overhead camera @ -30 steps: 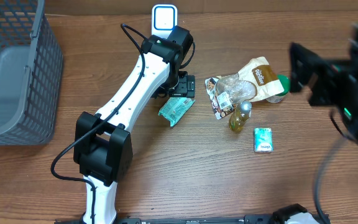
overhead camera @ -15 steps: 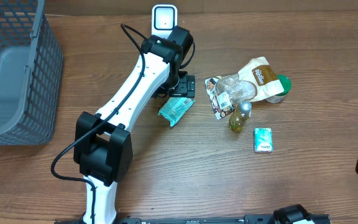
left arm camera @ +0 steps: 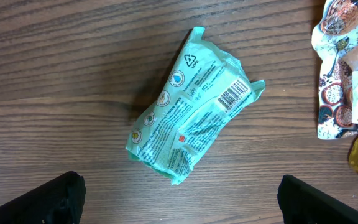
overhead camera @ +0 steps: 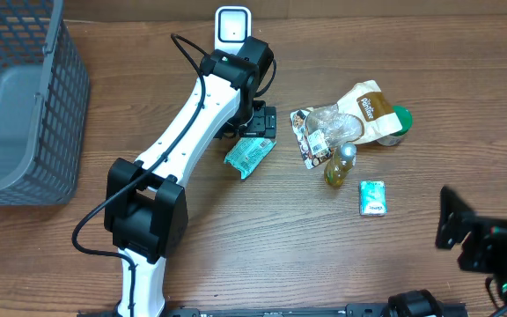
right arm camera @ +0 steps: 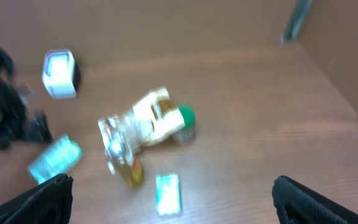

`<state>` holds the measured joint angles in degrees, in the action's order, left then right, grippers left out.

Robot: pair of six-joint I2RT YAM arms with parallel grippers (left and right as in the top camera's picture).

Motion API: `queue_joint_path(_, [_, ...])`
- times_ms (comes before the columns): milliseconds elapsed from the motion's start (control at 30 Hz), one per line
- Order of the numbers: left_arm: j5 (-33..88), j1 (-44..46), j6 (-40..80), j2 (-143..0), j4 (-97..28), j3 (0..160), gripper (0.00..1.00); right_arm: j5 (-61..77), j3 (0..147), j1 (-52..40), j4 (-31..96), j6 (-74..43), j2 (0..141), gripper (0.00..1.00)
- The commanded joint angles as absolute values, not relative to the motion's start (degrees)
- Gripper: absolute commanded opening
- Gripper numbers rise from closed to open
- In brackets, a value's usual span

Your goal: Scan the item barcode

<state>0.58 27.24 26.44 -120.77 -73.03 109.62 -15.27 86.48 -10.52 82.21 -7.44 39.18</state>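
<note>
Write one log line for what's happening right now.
left gripper: open, near green packet | right gripper: open, empty | barcode: facing up

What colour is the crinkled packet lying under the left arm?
Mint green. The packet shows best in the left wrist view.

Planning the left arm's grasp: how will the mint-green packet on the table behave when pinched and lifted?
The green packet looks like soft crinkled film, so it will probably flex rather than stay stiff. Lying flat, it seems light and unlikely to roll. Squeezing could wrinkle its barcode.
</note>
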Motion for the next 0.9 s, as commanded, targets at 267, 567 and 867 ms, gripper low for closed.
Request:
queue_joint_path(267, [-0.45,27.03,25.74,-119.72,-73.03,110.67,1.00,-15.38,78.72,-10.33,90.87,-7.31,29.45,1.00])
queue_joint_path(567, [-0.45,27.00,25.74,-119.72,-73.01,110.67,1.00,-14.94,78.70,-10.33,82.96,-5.98,25.21,1.00])
queue_joint_path(867, [-0.45,27.03,25.74,-119.72,-73.01,110.67,0.99,-7.29,71.99,-10.26,63.42,-5.96,19.92,1.00])
